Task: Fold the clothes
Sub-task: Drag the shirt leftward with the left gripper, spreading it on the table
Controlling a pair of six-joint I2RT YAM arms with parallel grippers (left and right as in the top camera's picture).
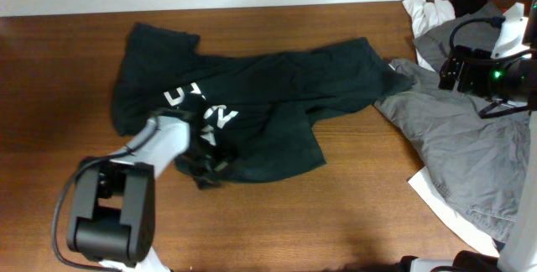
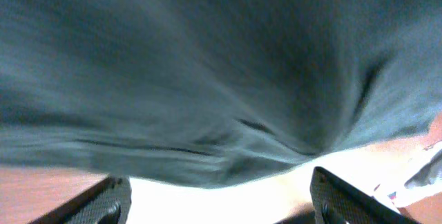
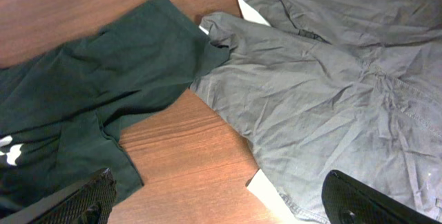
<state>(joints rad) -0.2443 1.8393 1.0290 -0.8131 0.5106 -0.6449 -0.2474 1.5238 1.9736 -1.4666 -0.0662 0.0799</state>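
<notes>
Dark green T-shirt [image 1: 252, 96] lies rumpled mid-table, near hem at the left gripper [image 1: 203, 161], its jaws apart. Soft, limp, light: likely best pinched at a hem corner. Farther off, the right gripper [image 3: 219, 179] hangs spread above a grey shirt [image 1: 453, 138].

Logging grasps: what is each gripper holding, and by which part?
Nothing. The left gripper is open at the lower hem of the green T-shirt; the right gripper is open near the grey shirt.

Soft, even light overhead — faint shadows on the table [image 1: 336, 222]. The left wrist view is blurred, the dark shirt [image 2: 207, 65] smeared close — right wrist view sharp.
</notes>
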